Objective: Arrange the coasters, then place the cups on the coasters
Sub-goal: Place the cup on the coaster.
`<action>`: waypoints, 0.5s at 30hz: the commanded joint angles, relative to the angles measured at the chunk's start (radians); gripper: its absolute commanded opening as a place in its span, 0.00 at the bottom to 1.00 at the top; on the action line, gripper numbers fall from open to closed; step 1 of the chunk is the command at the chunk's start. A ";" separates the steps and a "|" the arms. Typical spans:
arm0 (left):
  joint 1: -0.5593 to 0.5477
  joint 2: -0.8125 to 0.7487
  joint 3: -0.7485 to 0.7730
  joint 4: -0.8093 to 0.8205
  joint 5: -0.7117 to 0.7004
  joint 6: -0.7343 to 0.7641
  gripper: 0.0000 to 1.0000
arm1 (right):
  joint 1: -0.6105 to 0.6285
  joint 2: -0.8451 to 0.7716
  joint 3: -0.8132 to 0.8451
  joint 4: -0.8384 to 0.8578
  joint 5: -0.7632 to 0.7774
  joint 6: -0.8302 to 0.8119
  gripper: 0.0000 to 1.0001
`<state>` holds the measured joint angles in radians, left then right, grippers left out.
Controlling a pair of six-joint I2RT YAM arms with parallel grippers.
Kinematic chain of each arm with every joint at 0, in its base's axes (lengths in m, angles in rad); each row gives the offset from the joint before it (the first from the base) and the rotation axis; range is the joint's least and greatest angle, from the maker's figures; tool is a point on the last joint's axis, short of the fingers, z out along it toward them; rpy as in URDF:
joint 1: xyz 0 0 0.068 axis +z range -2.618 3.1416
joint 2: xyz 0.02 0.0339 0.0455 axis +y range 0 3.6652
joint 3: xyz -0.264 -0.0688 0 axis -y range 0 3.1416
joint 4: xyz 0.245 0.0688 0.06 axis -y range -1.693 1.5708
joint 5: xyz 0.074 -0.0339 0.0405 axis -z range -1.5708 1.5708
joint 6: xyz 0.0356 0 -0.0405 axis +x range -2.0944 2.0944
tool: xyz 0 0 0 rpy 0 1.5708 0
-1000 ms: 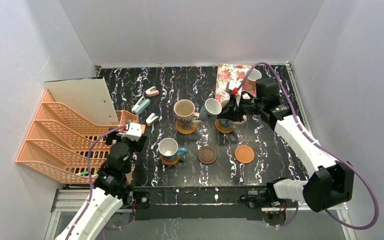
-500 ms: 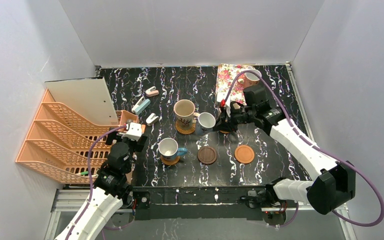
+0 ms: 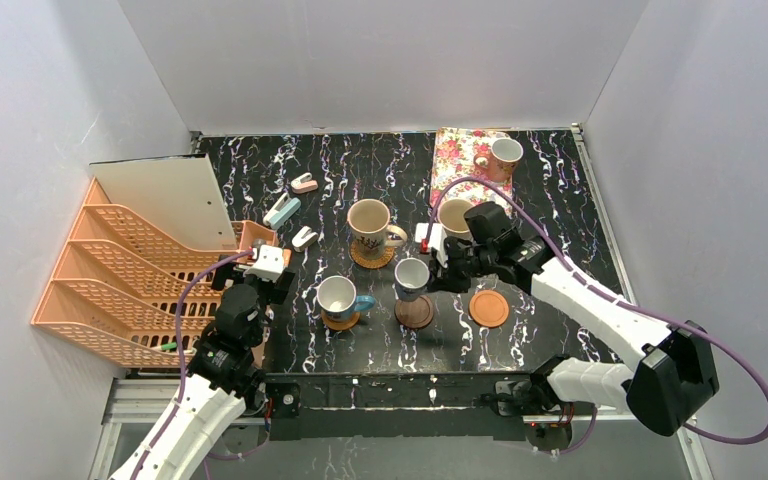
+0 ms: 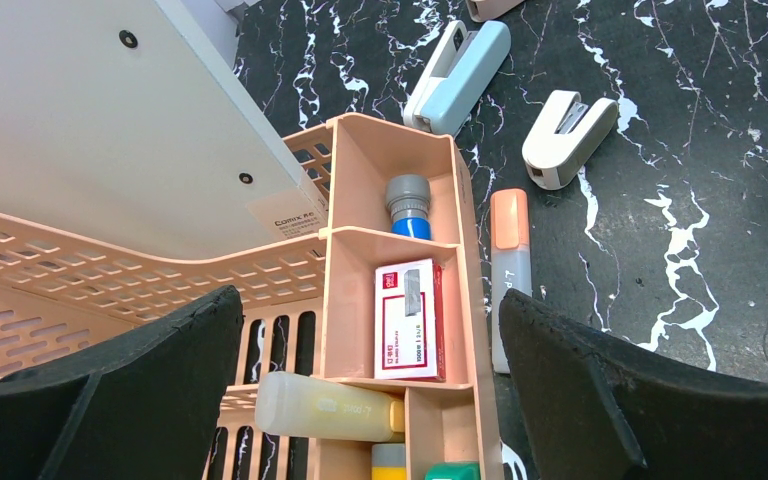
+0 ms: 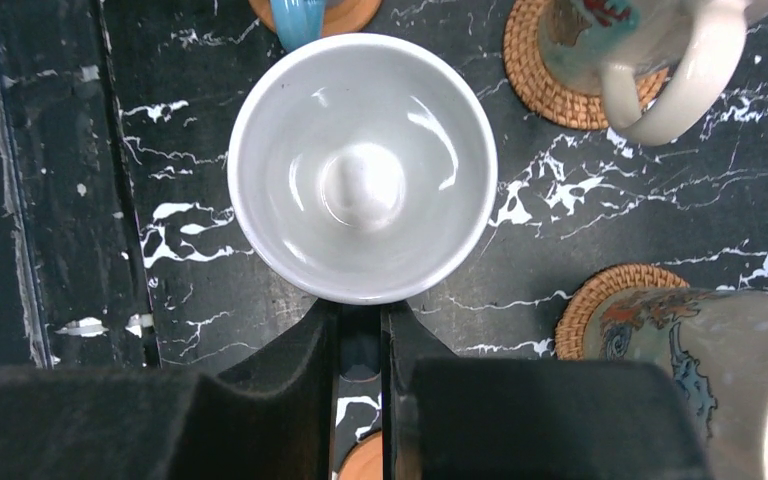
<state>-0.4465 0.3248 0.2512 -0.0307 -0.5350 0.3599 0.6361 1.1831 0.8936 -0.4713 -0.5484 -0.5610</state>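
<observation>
One small white cup (image 5: 362, 170) hung from the right claw (image 5: 360, 330), clenched on its handle, dark brown coaster (image 3: 416, 316) just beneath. Thin handle grip could let it swing, landing off-centre or tipping.

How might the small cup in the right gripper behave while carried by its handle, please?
The small cup looks like glossy glazed ceramic, so probably rigid, brittle and somewhat slippery. The right gripper pinches only its handle at one side, so it may swing or tilt. Its inside narrows toward the bottom, so it might tip if set down unevenly.
</observation>
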 commanded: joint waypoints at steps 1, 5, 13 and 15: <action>0.004 0.003 -0.012 0.017 -0.012 0.002 0.98 | 0.037 -0.028 0.000 0.048 0.076 0.016 0.01; 0.005 -0.001 -0.010 0.015 -0.013 0.002 0.98 | 0.064 -0.022 -0.018 0.046 0.118 0.034 0.01; 0.005 -0.004 -0.010 0.011 -0.009 0.002 0.98 | 0.071 -0.047 -0.084 0.115 0.175 0.052 0.01; 0.005 -0.009 -0.010 0.009 -0.010 0.002 0.98 | 0.071 -0.046 -0.092 0.126 0.178 0.053 0.01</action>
<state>-0.4465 0.3244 0.2512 -0.0307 -0.5350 0.3599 0.7025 1.1690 0.8005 -0.4393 -0.3817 -0.5251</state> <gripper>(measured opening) 0.981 0.225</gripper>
